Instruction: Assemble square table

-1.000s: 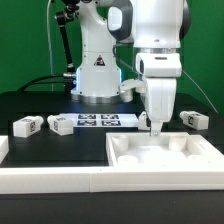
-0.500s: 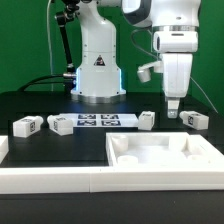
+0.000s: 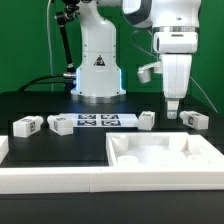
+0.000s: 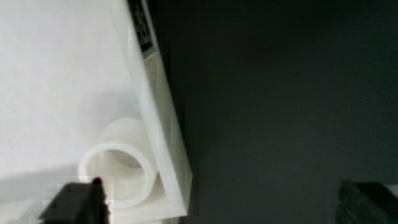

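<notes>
Exterior view, pincer spread wide and empty over the tabletop, block leg just beside it, second leg near its other side, square slab in front below; wrist view, square slab's corner below one finger.

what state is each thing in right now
gripper: open, empty, raised clear of the parts
slab: lying flat, no legs fitted
legs: four, all lying loose, none held
</notes>
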`<state>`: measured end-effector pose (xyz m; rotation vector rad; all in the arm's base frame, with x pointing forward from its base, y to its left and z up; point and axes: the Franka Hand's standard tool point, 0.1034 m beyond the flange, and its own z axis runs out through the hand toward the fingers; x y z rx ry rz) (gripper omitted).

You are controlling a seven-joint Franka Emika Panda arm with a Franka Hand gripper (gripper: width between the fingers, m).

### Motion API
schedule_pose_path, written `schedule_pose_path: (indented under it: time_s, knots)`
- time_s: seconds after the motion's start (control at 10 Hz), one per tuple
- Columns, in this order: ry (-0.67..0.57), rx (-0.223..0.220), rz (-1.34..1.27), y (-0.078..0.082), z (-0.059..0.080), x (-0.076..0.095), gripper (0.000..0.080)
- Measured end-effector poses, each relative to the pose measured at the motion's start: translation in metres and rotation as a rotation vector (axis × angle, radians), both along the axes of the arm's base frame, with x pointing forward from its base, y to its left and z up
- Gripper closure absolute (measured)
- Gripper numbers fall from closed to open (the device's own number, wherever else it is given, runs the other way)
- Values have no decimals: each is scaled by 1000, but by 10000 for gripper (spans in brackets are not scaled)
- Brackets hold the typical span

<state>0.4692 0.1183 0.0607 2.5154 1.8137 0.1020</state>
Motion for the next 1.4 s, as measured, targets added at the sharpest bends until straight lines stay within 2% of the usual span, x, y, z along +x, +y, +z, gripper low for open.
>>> schedule_pose_path:
  time_s: [0.2,0.6,0.9,1.1,1.4]
  knots:
    - [17,11,-269,17,1,-11,151]
    - [27,46,-611,52,1,-22,151]
    - [44,72,-795,54,1,-22,151]
    - [49,77,-823,56,1,-23,151]
    - [56,83,-814,80,-5,-40,151]
